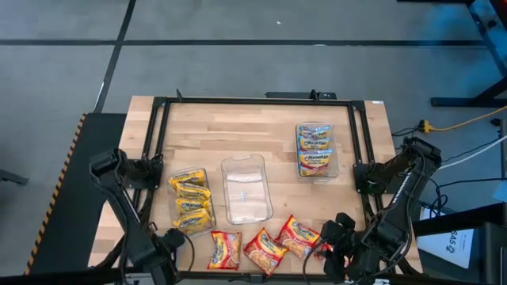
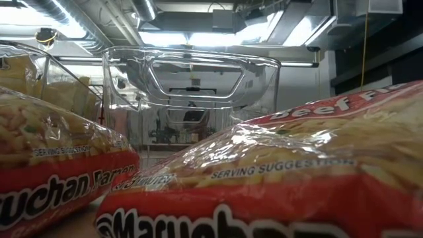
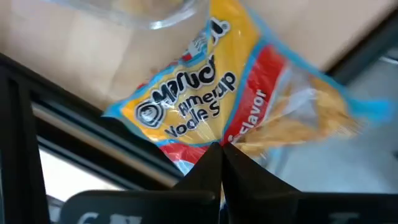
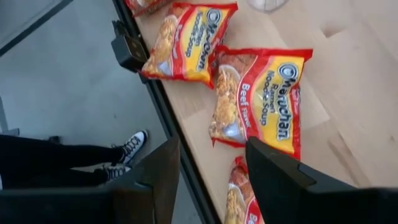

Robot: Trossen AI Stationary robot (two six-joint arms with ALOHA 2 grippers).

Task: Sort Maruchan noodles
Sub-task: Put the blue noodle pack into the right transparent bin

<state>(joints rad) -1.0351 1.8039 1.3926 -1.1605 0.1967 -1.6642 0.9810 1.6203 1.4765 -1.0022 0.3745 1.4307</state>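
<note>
My left gripper (image 3: 221, 163) is at the table's near-left corner (image 1: 173, 240), shut on a yellow, blue-edged Maruchan packet (image 3: 211, 87). My right gripper (image 4: 211, 174) hovers open at the near-right (image 1: 337, 235), above the right end of a row of red packets (image 1: 265, 251) lying flat along the near edge. One red packet (image 4: 261, 102) lies just ahead of its fingers. A clear tray (image 1: 192, 202) holds yellow packets. Another tray (image 1: 317, 149) holds blue-edged ones. My left gripper pinches the yellow packet between its two fingers at the sealed edge of one short end (image 3: 214, 142). The rest of the packet spreads away from the fingertips, above the black table frame. The arm hides this hold in the high view.
An empty clear tray (image 1: 246, 188) stands mid-table between the two filled ones and looms behind the red packets (image 2: 192, 86) in the low view. A black frame (image 1: 253, 100) rings the wooden top. A person's legs and sneakers (image 4: 124, 152) show beside the near edge.
</note>
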